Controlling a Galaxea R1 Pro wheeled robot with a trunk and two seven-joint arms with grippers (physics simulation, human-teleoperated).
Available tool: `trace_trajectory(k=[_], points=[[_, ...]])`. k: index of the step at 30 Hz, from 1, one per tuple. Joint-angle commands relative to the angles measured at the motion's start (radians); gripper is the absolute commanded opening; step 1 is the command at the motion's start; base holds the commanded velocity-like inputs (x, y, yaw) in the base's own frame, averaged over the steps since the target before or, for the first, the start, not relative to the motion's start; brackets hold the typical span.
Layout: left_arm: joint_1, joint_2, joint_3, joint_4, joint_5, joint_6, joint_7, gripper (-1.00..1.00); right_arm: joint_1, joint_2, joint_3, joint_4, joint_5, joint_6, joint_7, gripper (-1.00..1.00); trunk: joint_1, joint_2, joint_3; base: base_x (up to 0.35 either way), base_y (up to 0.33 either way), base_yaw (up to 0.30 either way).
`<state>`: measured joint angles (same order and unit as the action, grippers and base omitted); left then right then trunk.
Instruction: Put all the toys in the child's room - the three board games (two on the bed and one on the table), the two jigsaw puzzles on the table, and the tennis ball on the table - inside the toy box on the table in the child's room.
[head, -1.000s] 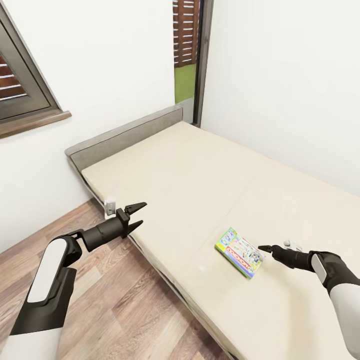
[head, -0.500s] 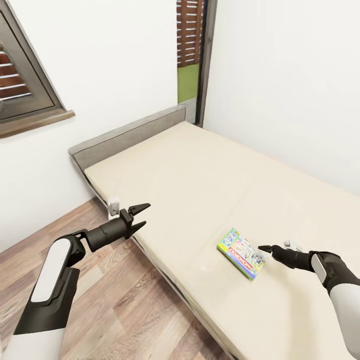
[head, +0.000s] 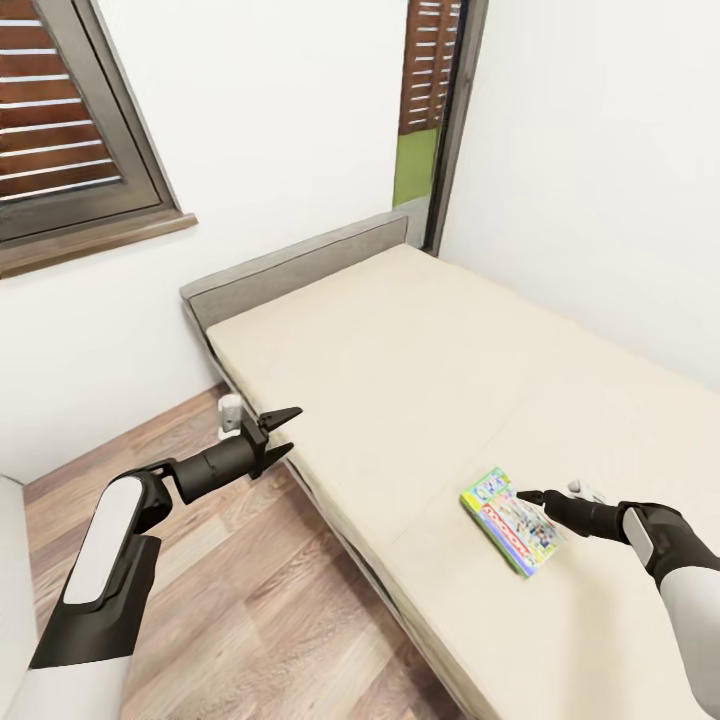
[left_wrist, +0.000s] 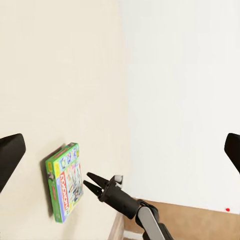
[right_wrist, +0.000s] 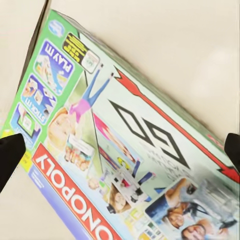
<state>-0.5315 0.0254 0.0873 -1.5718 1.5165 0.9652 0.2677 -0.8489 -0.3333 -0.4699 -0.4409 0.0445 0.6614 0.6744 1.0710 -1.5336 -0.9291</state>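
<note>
A board game (head: 512, 519) lies flat on the cream bed (head: 400, 360), in the lower right of the head view, near the bed's front edge. Its green-bordered lid faces up, and the right wrist view shows the box (right_wrist: 125, 145) from close above, with its red name strip and printed pictures.

The right arm reaches in from the lower right corner of the head view, forearm nearly level and pointing toward the frame's left. The right claw (head: 533, 497) hovers over the box's far right part; from this angle its dark tip looks narrow, yet the right wrist view shows the two fingertips (right_wrist: 10, 155) standing wide apart at opposite edges of the picture, with the box between them and nothing gripped. The left wrist view shows the same claw (left_wrist: 92, 182) from across the bed, its two tips spread and just beside the box (left_wrist: 64, 182).

The left arm rises from the lower left of the head view, elbow bent, forearm angled up and toward the right. The left claw (head: 283, 432) hangs open and empty at the bed's near edge, its fingers reaching over the mattress, well apart from the game. A shuttered window (head: 70, 130) sits in the upper left.
</note>
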Motion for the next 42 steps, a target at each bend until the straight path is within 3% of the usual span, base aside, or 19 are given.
trace_trajectory(k=[1, 30, 42], points=[[-0.001, 0.0, 0.001, 0.0, 0.01, 0.003, 0.01, 1.0, -0.001, 0.001, -0.007, -0.001, 0.005, 0.007, 0.005, 1.0, 0.0, 0.0, -0.001, 0.0, 0.0, 0.086], [-0.002, -0.002, 0.0, -0.001, 0.007, 0.004, 0.013, 1.0, -0.001, 0.0, -0.006, -0.001, 0.003, 0.007, 0.007, 1.0, 0.0, 0.0, -0.001, 0.0, 0.0, 0.019], [-0.004, -0.003, -0.001, 0.0, 0.007, 0.003, 0.013, 1.0, 0.001, 0.005, -0.003, -0.001, 0.004, 0.008, 0.007, 1.0, 0.0, 0.0, -0.001, 0.0, 0.0, 0.151]])
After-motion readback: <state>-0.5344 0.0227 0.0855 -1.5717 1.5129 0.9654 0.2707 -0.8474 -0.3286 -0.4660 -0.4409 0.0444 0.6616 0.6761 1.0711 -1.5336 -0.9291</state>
